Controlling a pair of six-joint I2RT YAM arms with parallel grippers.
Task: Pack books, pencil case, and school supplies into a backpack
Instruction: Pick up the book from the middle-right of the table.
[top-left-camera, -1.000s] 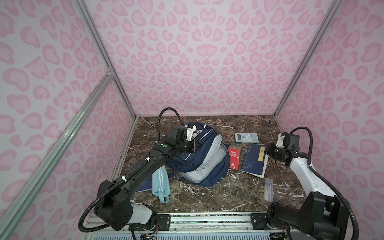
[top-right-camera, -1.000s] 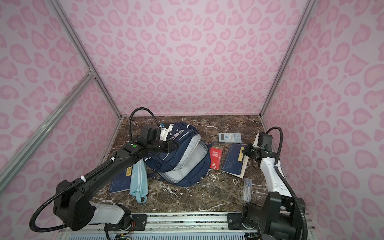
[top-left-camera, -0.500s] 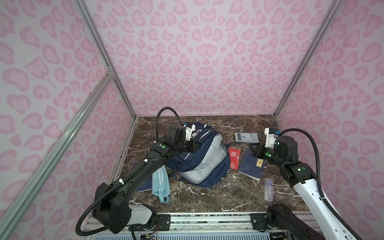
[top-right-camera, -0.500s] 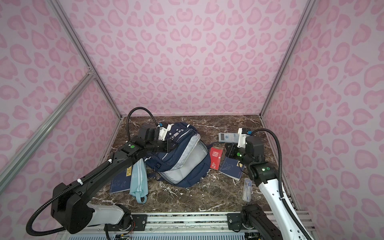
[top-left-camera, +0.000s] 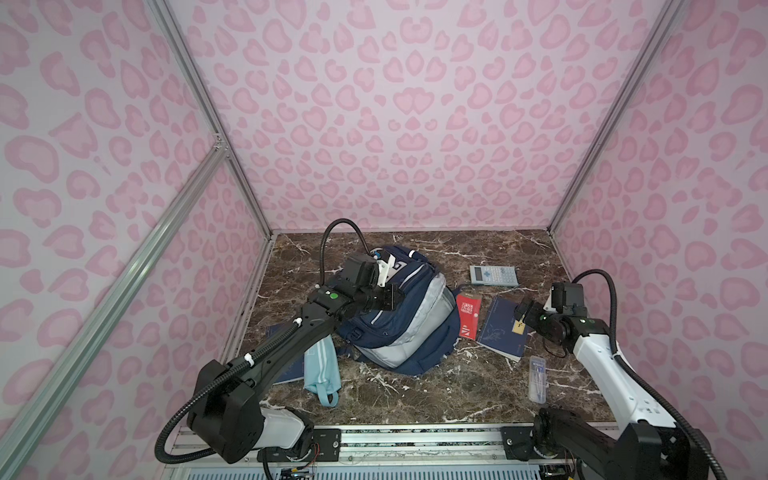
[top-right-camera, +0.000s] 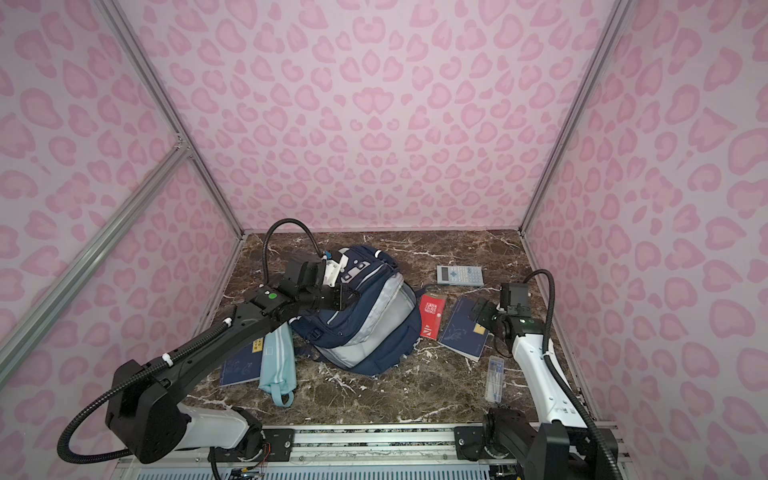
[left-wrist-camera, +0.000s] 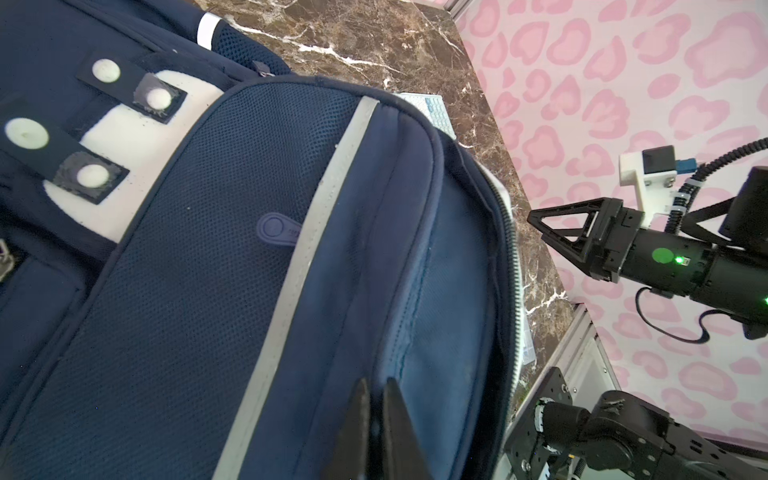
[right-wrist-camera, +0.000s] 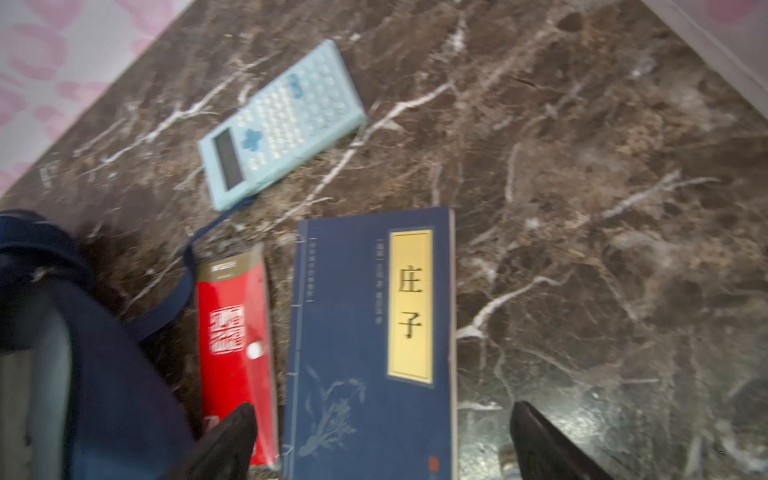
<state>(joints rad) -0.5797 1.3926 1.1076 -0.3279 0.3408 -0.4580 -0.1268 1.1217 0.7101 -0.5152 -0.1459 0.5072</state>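
Looks like the left end effector (left-wrist-camera: 376, 388) is pinched almost shut on the backpack (top-left-camera: 407, 320) flap to prop it open, while the right end effector (right-wrist-camera: 383, 409) hangs wide open and empty, blue book (right-wrist-camera: 365, 332) right beneath its jaws, ready to grab.

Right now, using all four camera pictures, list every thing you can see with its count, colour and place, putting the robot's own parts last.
backpack: one, navy with grey and white panels, lying mid-table
books: two, dark blue; one right of the red pack, the other partly under the pencil case
pencil case: one, light aqua with white stripes, left of the backpack
calculator: one, pale blue, back right
red pack: one, red, between backpack and right-hand book
clear plastic pack: one, transparent, front right
table: one, brown marble
left gripper: black, shut, at the backpack
right gripper: black, open, over the right-hand book
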